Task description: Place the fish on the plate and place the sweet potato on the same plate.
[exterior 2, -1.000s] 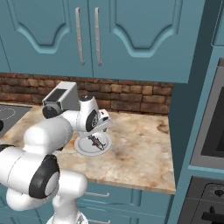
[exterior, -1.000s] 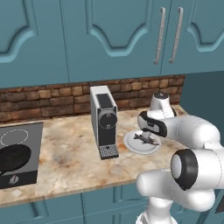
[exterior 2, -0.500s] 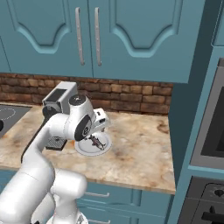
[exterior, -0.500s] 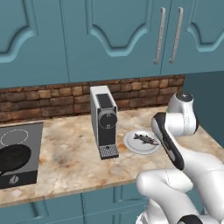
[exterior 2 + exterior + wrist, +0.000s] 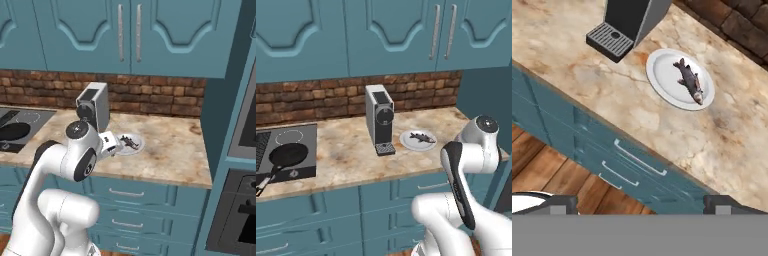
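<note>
The grey fish (image 5: 689, 80) lies on the small white plate (image 5: 662, 75), on the counter to the right of the coffee machine. The base views also show the fish (image 5: 422, 136) on the plate (image 5: 408, 142), and the fish (image 5: 129, 141) on the plate (image 5: 138, 147). My gripper (image 5: 643, 204) hangs open and holds nothing. It is pulled back over the counter's front edge, well clear of the plate. Its fingertips (image 5: 564, 202) stand far apart. The sweet potato is out of view.
A grey coffee machine (image 5: 381, 119) stands just left of the plate. A black frying pan (image 5: 287, 155) rests on the stove at the far left. Teal drawers (image 5: 637, 160) run below the counter edge. An oven column (image 5: 240, 200) closes off the right side.
The arm has drawn back from over the plate toward the counter's front edge. The fish stays lying on the plate. The jaws have widened slightly.
</note>
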Motion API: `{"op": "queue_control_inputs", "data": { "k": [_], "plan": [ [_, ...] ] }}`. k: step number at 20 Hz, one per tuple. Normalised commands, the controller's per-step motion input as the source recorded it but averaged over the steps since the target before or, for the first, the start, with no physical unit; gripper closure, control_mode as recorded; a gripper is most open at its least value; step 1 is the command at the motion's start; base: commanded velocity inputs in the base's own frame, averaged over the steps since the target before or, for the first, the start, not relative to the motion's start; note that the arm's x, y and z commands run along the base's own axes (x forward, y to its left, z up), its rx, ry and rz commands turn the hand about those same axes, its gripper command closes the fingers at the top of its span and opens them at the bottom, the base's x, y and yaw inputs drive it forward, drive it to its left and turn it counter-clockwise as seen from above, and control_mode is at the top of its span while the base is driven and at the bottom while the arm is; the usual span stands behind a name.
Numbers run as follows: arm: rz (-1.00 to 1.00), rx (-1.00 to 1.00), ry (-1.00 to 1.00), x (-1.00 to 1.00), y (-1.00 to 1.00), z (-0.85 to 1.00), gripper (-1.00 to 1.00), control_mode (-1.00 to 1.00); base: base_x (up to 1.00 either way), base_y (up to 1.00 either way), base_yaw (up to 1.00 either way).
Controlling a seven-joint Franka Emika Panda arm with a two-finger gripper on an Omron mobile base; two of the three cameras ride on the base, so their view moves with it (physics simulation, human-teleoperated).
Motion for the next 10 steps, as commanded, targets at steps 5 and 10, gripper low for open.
{"op": "queue_control_inputs", "data": {
  "k": [5, 10],
  "plan": [
    [0.0, 0.0, 0.0, 0.0, 0.0, 0.0, -1.0, 1.0, -0.51, 1.0, -0.01],
    [0.0, 0.0, 0.0, 0.0, 0.0, 0.0, -1.0, 1.0, -0.28, 1.0, 0.0]
  ]
}}
